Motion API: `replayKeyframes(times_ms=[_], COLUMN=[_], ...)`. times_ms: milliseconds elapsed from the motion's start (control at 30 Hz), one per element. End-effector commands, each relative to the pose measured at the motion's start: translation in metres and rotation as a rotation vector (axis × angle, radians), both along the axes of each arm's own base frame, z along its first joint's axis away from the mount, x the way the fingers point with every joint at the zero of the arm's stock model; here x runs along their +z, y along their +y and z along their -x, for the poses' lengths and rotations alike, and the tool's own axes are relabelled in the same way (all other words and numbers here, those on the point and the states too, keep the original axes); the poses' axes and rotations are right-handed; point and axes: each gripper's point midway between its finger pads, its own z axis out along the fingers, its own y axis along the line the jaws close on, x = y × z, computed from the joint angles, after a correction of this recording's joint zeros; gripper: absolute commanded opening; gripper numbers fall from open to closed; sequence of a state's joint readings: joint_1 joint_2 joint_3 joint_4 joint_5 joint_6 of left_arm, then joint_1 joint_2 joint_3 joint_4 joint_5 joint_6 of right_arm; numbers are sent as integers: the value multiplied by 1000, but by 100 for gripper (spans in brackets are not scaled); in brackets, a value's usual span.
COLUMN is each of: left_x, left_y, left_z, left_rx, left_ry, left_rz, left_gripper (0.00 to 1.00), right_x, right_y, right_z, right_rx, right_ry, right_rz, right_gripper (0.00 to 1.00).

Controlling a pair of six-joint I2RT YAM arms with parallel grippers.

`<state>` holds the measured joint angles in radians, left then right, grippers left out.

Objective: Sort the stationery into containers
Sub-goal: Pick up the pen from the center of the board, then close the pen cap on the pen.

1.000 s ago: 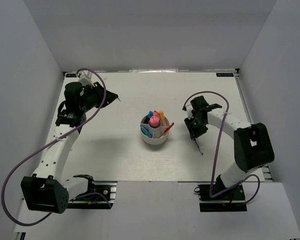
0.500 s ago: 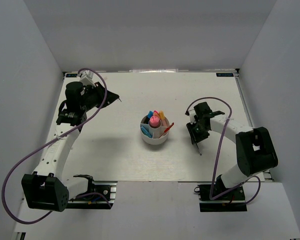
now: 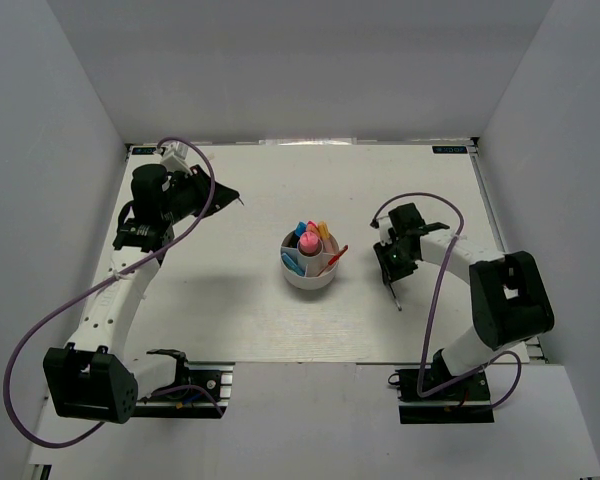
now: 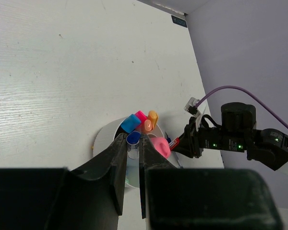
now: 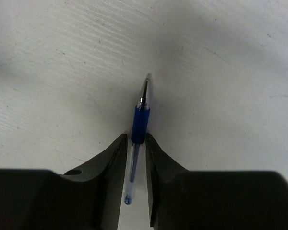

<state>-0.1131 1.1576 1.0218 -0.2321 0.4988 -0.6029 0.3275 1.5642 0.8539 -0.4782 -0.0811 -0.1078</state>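
From above, the white cup (image 3: 295, 280) sits mid-desk (image 3: 230, 310), holding pink, blue and orange highlighters (image 3: 310, 238) and a red pen (image 3: 337, 256). The right hand (image 3: 392, 270) is low on the desk to the cup's right, over a thin pen (image 3: 396, 298). The left hand (image 3: 235, 197) hangs far left.

Left wrist: its fingers are nearly together, holding a blue-capped clear pen, with the cup beyond.

Right wrist: narrow fingers (image 5: 116, 153) are closing around the pen: blue grip, clear barrel, metal tip, flat on the desk.

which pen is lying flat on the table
The blue pen, flat on the table between the right gripper's fingers. The red pen and highlighters stand in the white cup.
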Motion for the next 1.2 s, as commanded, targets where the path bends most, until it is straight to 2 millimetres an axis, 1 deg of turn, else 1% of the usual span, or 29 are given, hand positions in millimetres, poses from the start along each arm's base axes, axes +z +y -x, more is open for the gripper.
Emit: replayKeyframes(times_ms=[0, 33, 200, 267, 300, 367, 400, 433, 500, 533, 567, 600, 633, 667, 700, 733, 767, 800, 833, 867, 933, 967, 1000, 1067, 1100, 1133, 1167], left_x=[5, 4, 4, 4, 3, 6, 5, 10, 15, 18, 27, 33, 40, 51, 56, 63, 65, 68, 72, 75, 85, 89, 97, 104, 108, 110, 111], left_y=[-1, -1, -1, -1, -1, -3, -4, -6, -11, -12, -15, -20, -23, -27, -29, -30, -30, -33, -34, -35, -37, -38, -39, -41, -41, -41, -38], left_z=[1, 1, 3, 4, 5, 7, 9, 9, 14, 15, 15, 20, 22, 23, 25, 26, 27, 28, 29, 30, 32, 32, 33, 38, 39, 40, 37], left_rx=[-12, -11, -10, -12, -12, -19, -28, -35, -57, -65, -81, -121, -149, -176, -197, -208, -211, -222, -230, -234, -253, -259, -271, -294, -297, -294, -279], left_ry=[-19, -16, -15, -20, -16, -32, -24, -46, -45, -56, -89, -97, -128, -170, -188, -210, -212, -219, -229, -235, -262, -266, -304, -325, -336, -337, -331], left_rz=[10, 10, 13, 12, 16, 26, 39, 48, 87, 100, 116, 142, 153, 169, 175, 175, 180, 183, 188, 195, 206, 220, 226, 244, 250, 254, 256], left_gripper=[0, 0, 0, 0, 0, 0, 0, 0, 0, 0, 0, 0, 0, 0, 0, 0, 0, 0, 0, 0, 0, 0, 0, 0, 0, 0, 0], right_x=[-6, -9, -12, -13, -13, -7, 0, 18, 46, 68, 97, 117, 136, 168, 189, 203, 225, 239, 247, 264, 281, 293, 299, 306, 312, 314, 314], right_y=[-2, -3, -5, -5, -4, 0, 3, 13, 24, 38, 50, 58, 69, 79, 92, 97, 104, 113, 121, 126, 143, 148, 162, 175, 185, 195, 202], right_z=[-3, 0, 0, 1, 1, -3, -7, -17, -31, -31, -42, -43, -39, -46, -41, -40, -41, -33, -26, -26, -14, -13, -3, -1, 6, 13, 11], right_rx=[-14, -13, -21, -16, -13, 7, 16, 40, 91, 137, 179, 211, 250, 283, 330, 345, 358, 398, 424, 445, 492, 514, 546, 571, 592, 622, 632], right_ry=[7, 20, 48, 55, 52, 33, 14, -40, -116, -145, -208, -243, -241, -299, -314, -326, -354, -346, -338, -362, -351, -372, -351, -352, -348, -344, -349], right_rz=[5, 11, 20, 16, 14, -10, -28, -83, -151, -231, -282, -329, -400, -450, -522, -554, -597, -651, -676, -704, -762, -779, -804, -827, -844, -854, -860], right_gripper=[27, 26, 23, 17, 11, 4, 0, 0, 0, 0, 0, 0, 0, 0, 0, 0, 0, 0, 0, 0, 0, 0, 0, 0, 0, 0, 0])
